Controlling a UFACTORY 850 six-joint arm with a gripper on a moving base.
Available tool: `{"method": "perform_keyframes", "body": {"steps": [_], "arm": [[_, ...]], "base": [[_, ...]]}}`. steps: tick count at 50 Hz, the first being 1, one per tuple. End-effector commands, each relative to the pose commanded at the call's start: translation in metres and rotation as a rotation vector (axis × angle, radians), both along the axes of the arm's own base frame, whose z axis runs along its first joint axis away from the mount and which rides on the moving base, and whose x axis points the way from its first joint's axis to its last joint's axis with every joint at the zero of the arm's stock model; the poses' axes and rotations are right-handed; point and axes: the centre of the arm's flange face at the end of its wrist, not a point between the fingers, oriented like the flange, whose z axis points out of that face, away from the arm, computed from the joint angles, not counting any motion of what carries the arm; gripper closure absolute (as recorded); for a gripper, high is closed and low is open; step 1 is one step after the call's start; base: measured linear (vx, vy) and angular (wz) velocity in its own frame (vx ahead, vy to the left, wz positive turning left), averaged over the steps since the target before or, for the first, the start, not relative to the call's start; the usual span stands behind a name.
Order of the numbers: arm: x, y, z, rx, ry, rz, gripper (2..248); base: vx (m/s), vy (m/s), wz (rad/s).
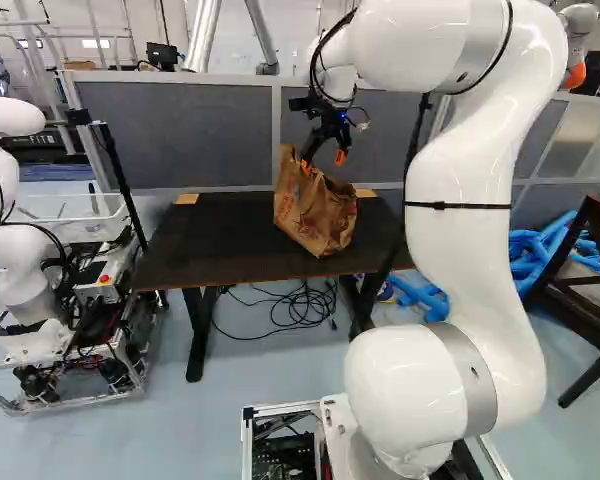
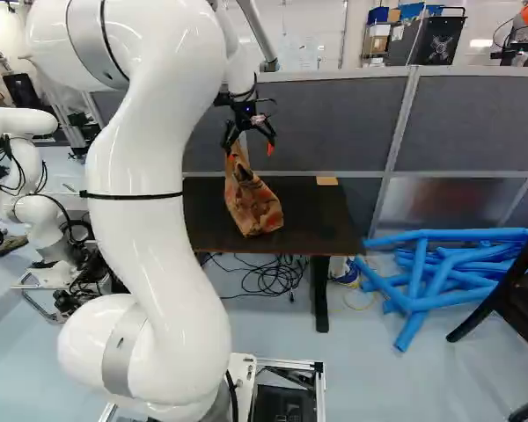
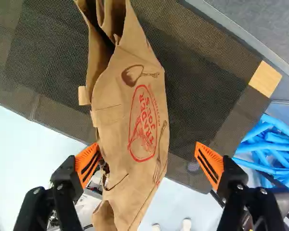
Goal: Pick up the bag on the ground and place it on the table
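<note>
White arm (image 1: 460, 250) looms nearest. Wrist view alone shows how wide the gripper (image 1: 323, 162) gapes: one orange pad (image 3: 88, 164) at the paper bag's (image 1: 315, 212) edge, the other clear. Base views show the bag tilted on the dark table (image 1: 205, 235).

Premises present as a robotics lab or workshop; a white robot arm (image 1: 455, 230) rises from an open metal frame (image 1: 247, 440); another robot (image 1: 25, 265) stands on a wired, wheeled chassis (image 1: 85, 385); grey partition panels (image 1: 180, 130) divide the room; loose black cables (image 1: 305, 308) lie on the pale floor (image 1: 195, 425) beneath the dark worktop (image 1: 205, 245); a silvery pipe (image 1: 204, 35) and a monitor (image 1: 163, 57) are noted beyond.
</note>
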Motion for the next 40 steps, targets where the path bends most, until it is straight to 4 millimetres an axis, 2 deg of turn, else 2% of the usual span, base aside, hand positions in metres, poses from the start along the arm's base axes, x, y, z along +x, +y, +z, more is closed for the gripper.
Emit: {"method": "perform_keyframes", "body": {"steps": [40], "arm": [[-0.032, 0.013, 0.058, -0.001, -0.089, 0.021, 3]], "base": [[0.000, 0.000, 0.000]]}}
